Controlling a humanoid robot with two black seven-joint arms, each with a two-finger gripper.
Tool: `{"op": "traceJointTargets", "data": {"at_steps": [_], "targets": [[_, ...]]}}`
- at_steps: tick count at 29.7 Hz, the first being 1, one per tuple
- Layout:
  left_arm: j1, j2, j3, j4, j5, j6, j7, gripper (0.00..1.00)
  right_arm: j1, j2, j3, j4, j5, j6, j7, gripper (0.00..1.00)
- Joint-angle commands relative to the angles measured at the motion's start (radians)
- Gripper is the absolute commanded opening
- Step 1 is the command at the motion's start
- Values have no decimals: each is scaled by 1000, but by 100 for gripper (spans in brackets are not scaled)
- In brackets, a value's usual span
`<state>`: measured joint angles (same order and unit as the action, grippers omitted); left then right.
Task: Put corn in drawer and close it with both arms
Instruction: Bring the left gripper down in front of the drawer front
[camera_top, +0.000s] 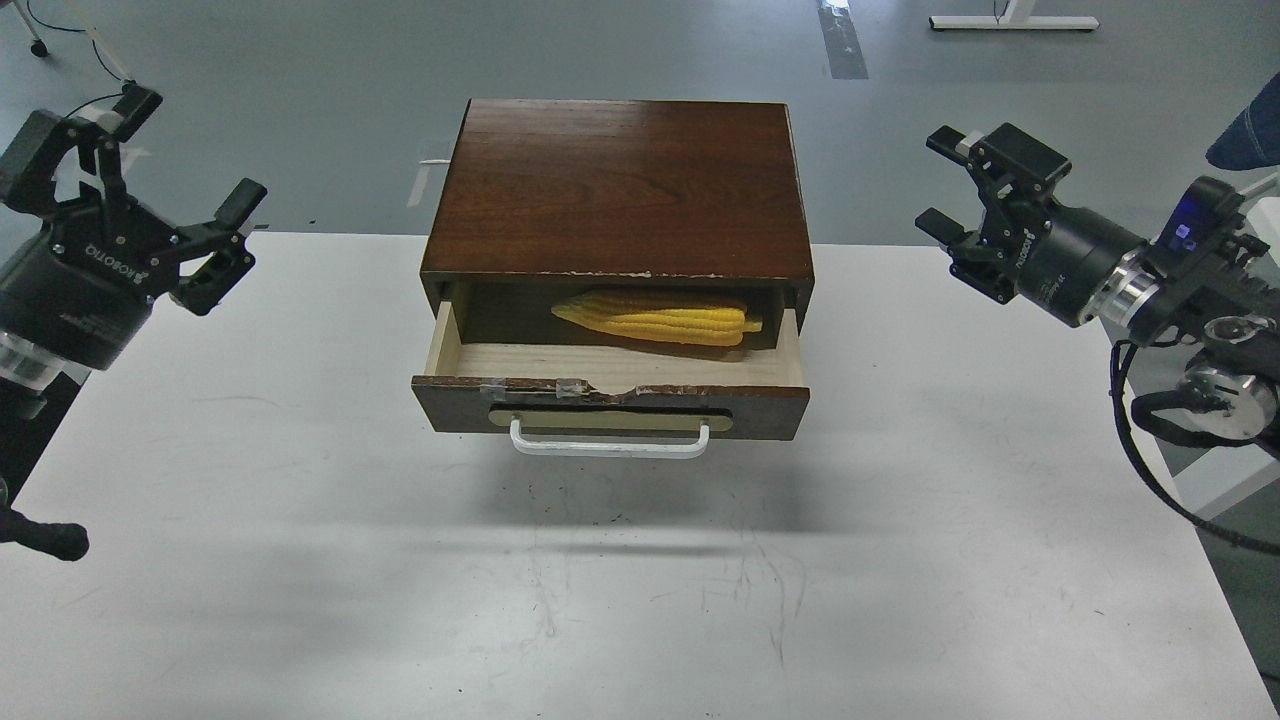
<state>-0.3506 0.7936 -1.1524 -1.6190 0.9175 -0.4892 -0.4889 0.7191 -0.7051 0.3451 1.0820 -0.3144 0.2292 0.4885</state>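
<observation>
Closing remains the outstanding step: nearest the viewer, the drawer (610, 392) stands partly pulled out of the dark brown cabinet (620, 185), its white handle (608, 445) facing forward over the white table (640, 580). Uneven pressure from one arm alone would probably skew the drawer front or slide the whole cabinet backward, since nothing visibly anchors it; the chipped, taped top edge could also snag under the cabinet lip. Inside, the corn (655, 318) lies flat on the pale drawer floor, toward the rear and partly under the cabinet top, pointed end to the robot's left. Farther back, the left gripper (185, 185) and right gripper (935, 185) hover on either side, both with fingers spread wide and empty, each well apart from the corn and from the drawer
</observation>
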Motion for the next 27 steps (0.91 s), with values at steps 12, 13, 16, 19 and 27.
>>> {"op": "traceJointTargets", "data": {"at_steps": [12,13,16,19,27], "targets": [[-122,-217,285,-144,610,1,0,0,-66,33,8,-45,6,1,0,96],[-114,-221,324,-144,650,1,0,0,-69,33,8,-45,6,1,0,96],[-87,-214,405,-142,696,1,0,0,-76,33,8,-50,6,-1,0,96],[-35,-212,480,-136,705,1,0,0,-82,33,8,-51,6,-1,0,96],[-2,-225,517,-41,713,1,0,0,-82,33,8,-51,6,1,0,96]]}}
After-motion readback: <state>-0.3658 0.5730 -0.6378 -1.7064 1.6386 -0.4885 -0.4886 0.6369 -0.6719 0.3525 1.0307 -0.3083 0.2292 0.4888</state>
